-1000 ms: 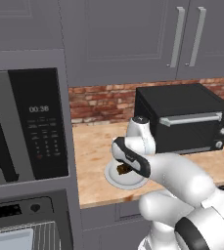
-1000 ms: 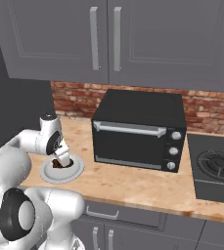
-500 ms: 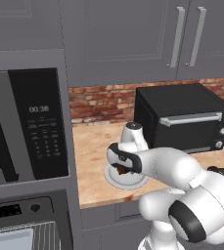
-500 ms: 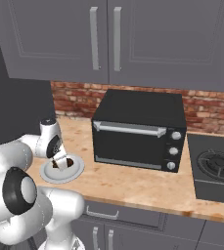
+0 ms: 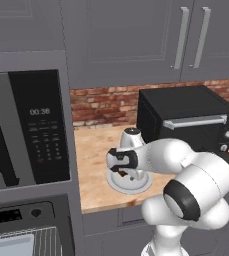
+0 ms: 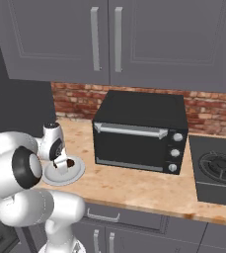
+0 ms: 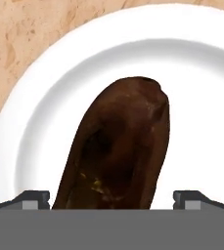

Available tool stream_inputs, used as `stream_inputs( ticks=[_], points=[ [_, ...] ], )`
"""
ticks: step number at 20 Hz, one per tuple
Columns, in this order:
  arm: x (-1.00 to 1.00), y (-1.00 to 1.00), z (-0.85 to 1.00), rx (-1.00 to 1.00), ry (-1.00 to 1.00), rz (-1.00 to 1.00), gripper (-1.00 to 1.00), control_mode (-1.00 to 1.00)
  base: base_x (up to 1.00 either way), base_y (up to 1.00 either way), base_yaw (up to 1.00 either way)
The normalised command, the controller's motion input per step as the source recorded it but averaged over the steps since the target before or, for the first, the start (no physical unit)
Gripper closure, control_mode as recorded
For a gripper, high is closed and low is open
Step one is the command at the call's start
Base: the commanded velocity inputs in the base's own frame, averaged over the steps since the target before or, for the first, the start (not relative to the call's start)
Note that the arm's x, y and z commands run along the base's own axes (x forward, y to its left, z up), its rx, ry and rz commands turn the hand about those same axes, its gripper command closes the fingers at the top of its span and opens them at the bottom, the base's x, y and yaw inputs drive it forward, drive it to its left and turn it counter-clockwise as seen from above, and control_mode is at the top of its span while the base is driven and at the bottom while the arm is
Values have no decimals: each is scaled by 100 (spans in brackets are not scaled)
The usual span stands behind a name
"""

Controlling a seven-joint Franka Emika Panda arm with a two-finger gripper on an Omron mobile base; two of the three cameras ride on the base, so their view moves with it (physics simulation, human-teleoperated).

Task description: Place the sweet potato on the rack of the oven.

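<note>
White plate [image 7: 45, 97] on the counter [image 6: 134, 185] held the sweet potato [image 7: 118, 146]. Gripper [image 7: 111, 200] stood spread, one fingertip on each side of it, not visibly touching. Left base view showed the oven [image 5: 16, 230] beneath the microwave [image 5: 26, 130].

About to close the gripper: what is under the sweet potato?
A round white plate lies under the sweet potato, and the plate sits on the wooden counter. The part of the plate directly beneath the potato is covered.

- Microwave [image 5: 28, 130]: clock display [image 5: 39, 111] reads "00:38".
- Keypad below display: markings too small to read.
- No other legible text found.
</note>
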Motion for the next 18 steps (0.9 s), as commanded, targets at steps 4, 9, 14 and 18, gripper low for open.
stream_inputs(
  ticks=[4,9,14,18],
  points=[
    [0,0,-18,3,0,0,-100,-100,0,0,0],
    [0,0,-9,1,0,0,100,-100,0,0,0],
    [0,0,0,0,0,0,100,-100,0,0,0],
    [-30,0,15,0,-1,0,100,-100,0,0,0]
  ],
)
